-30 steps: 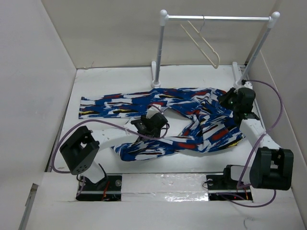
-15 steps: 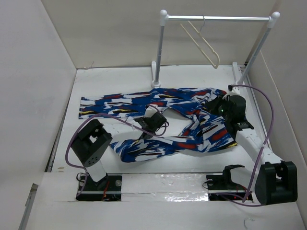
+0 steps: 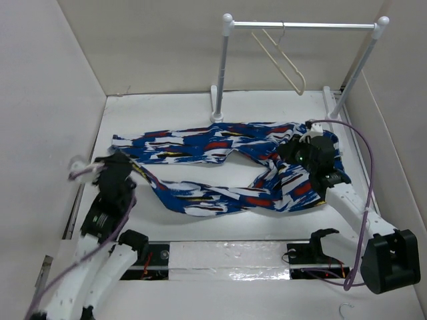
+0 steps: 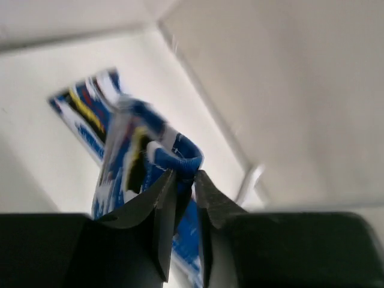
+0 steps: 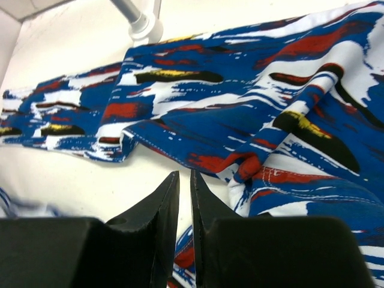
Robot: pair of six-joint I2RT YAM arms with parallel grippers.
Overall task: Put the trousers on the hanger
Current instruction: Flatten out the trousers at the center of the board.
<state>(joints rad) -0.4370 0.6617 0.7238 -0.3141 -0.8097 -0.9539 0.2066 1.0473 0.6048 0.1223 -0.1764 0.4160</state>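
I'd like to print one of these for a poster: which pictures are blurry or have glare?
Left wrist view: smeared, the trousers streaky, only the dark left end effector fairly crisp. Right wrist view: sharp, stitching on the fabric shows. Top external view: evenly lit, but the left arm is blurred and a glossy strip at the near edge glares.

Robot lab test cell, not a home or shop: plain white desk (image 3: 267,110) boxed in w/ bare white panels (image 3: 53,87) on 3 sides, left arm (image 3: 110,197) & right arm (image 3: 347,200) bolted at its near edge, purple cables (image 3: 367,173) looping loose, a small garment rail (image 3: 300,25) w/ one hanger (image 3: 283,57), patterned trousers (image 3: 200,143) spread out as a prop. Wrist cams show the same bare white surfaces.
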